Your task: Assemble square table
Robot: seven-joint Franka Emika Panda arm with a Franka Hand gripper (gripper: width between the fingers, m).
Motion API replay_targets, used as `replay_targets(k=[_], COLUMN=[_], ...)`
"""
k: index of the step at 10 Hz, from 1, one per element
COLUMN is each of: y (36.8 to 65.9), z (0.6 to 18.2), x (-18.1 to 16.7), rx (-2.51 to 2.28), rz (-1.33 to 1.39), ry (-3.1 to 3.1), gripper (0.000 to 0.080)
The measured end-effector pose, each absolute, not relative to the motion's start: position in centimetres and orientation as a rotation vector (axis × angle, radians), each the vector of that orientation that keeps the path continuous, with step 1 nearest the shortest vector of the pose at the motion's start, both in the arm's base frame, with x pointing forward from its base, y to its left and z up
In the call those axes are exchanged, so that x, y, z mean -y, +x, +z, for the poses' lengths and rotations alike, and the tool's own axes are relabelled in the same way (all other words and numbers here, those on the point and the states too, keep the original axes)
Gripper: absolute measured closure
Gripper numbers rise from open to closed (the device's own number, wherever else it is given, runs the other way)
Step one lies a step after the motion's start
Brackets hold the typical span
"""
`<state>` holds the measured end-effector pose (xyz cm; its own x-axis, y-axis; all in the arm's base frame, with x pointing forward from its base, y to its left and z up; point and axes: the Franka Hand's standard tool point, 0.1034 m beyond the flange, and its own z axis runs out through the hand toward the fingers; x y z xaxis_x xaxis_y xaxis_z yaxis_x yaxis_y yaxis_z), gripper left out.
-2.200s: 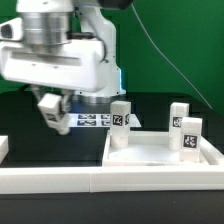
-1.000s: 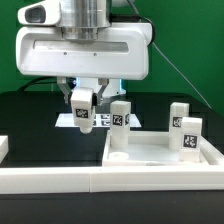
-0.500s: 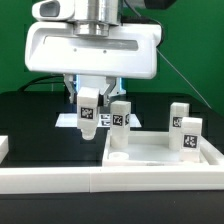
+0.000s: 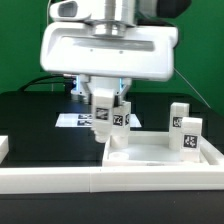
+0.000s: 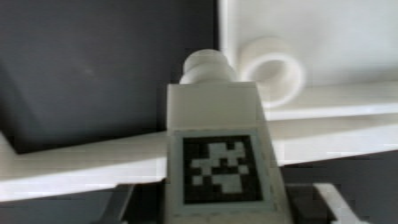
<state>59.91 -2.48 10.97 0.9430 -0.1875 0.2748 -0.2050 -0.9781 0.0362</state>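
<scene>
In the exterior view my gripper (image 4: 103, 106) is shut on a small white leg block (image 4: 101, 121) with a black-white tag, held upright by the near left corner of the white square tabletop (image 4: 165, 152). Just right of it a second leg (image 4: 121, 122) stands in the tray. Two more tagged legs (image 4: 178, 114) (image 4: 190, 134) stand at the tray's right side. The wrist view shows the held leg (image 5: 221, 140) between my gripper's (image 5: 222, 203) fingers, its rounded end near a round white boss (image 5: 274, 72) on the tabletop (image 5: 320, 40).
The marker board (image 4: 72, 120) lies on the black table behind the held leg. A long white rail (image 4: 60, 181) runs along the front, and a white block (image 4: 3, 148) sits at the exterior view's left edge. A green wall stands behind.
The arm has carried the leg block toward the exterior view's right, from over the marker board to the tabletop's left corner beside the standing leg. The grip has not changed.
</scene>
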Motion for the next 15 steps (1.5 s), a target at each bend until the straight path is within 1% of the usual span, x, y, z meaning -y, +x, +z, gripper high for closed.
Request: replay_targets(k=[1,3,9,13,15], y=[60.1,59.9,59.9,60.9,61.0], z=[11.0,10.9,10.6,11.2,11.2], x=[1.9,3.8,3.5,1.9,2.2], rx=[0.286,0.413,0.389,0.449,0.448], rz=[0.431,0.456,0.458,0.494,0.532], ry=[3.038,3.079,3.078,3.086,3.068], gripper=[0.0509,0.0509,0.0509,0.0509,0.0509])
